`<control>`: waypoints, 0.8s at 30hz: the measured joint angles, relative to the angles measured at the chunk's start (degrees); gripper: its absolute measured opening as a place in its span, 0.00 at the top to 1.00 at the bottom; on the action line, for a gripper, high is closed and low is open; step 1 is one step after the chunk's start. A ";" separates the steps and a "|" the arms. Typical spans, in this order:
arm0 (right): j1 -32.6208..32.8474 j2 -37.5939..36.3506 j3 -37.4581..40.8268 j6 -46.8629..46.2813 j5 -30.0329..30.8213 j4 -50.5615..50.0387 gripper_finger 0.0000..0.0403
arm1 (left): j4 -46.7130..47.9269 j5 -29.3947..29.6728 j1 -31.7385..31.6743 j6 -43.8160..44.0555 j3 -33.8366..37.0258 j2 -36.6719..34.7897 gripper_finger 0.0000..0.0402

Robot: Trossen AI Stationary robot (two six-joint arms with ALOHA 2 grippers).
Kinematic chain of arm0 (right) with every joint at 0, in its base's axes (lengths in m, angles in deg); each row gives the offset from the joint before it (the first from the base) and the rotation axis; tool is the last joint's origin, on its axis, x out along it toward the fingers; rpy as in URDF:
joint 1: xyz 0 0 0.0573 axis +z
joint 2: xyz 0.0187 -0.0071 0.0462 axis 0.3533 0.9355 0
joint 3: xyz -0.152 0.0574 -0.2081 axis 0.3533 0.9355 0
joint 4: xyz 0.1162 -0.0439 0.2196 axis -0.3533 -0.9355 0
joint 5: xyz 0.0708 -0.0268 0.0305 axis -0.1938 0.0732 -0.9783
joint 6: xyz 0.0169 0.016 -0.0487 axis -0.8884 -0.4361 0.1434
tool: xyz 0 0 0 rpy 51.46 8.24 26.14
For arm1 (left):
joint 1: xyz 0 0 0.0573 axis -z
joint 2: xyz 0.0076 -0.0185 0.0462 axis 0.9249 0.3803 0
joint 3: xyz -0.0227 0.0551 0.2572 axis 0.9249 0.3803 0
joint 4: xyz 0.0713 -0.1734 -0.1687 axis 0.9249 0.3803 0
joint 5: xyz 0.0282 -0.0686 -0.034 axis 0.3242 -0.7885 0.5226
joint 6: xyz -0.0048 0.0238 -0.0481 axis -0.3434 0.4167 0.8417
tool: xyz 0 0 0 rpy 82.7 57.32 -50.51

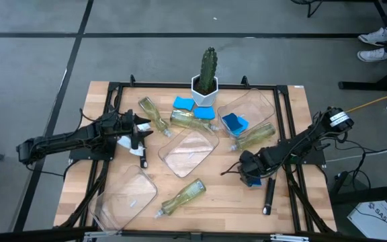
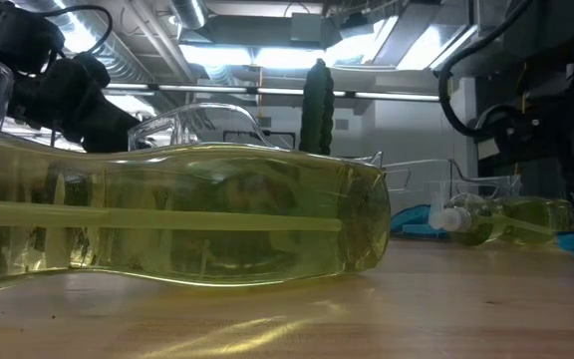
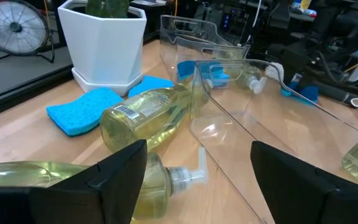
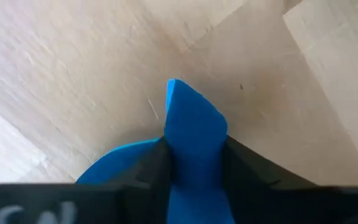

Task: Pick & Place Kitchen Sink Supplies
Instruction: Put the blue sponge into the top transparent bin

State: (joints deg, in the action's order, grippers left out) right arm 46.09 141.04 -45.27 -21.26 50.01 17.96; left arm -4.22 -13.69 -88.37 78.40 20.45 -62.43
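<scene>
I have the right gripper (image 1: 250, 176) low over the counter (image 1: 213, 195) on its right side, and my right wrist view shows its fingers (image 4: 148, 168) clamped on a blue sponge (image 4: 191, 134), squeezing it so it bulges up between them, with bare wood just beyond. The sponge sits squarely in the grasp, so I judge the next move is a lift and carry, probably to the tray (image 1: 247, 111) up and slightly left of the gripper, where another sponge (image 1: 234, 123) already lies. On that line lies a bottle (image 1: 254, 136), stretched across between gripper and tray, so I would lift well clear before crossing. A brush (image 1: 269, 195) lies just to the gripper's right, its long axis running toward me, out of the path. The left gripper (image 1: 140, 128) waits at the counter's left, fingers (image 3: 104, 180) apart, with a second bottle (image 3: 148, 115) lying just ahead, neck toward the front right. More sponges (image 1: 192, 107) lie by the cactus (image 1: 207, 70), a middle tray (image 1: 188, 151) and a near-left tray (image 1: 123, 195) sit empty, and a third bottle (image 1: 183, 196) lies near the front edge. From above the sponge barely shows under the gripper, so I cannot say whether it touches the wood.
</scene>
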 joint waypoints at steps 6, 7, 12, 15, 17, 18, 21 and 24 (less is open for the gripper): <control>-0.04 0.00 -0.21 -3.57 -0.91 2.11 0.88 | 0.00 0.00 -0.01 -0.02 0.01 0.00 0.30; -0.04 0.06 -0.50 -3.96 -0.99 2.11 0.90 | -0.01 0.00 -0.01 0.00 0.00 0.00 0.30; -0.06 0.22 -3.35 -6.16 -1.09 1.30 0.92 | 0.01 0.00 -0.01 0.00 0.01 0.00 0.30; 0.33 0.42 -5.69 -6.39 0.59 0.26 0.92 | 0.00 0.00 -0.01 -0.01 0.01 0.00 0.30; 0.42 0.55 -7.76 -5.93 2.34 -0.10 0.92 | 0.01 0.00 0.00 -0.02 0.00 0.00 0.30; 0.40 0.49 -8.80 -5.39 2.85 -1.08 0.91 | 0.01 0.00 -0.01 -0.02 0.01 0.00 0.30; 0.36 0.44 -12.18 -1.10 3.02 -1.59 0.91 | 0.01 0.00 -0.01 -0.02 0.01 0.00 0.30; 0.36 0.42 -16.06 3.73 2.99 -3.39 0.92 | -0.01 0.00 0.01 0.00 0.01 0.00 0.30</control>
State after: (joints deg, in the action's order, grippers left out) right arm 46.45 141.46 -61.33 -17.53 53.00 14.57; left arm -4.23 -13.69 -88.36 78.40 20.45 -62.43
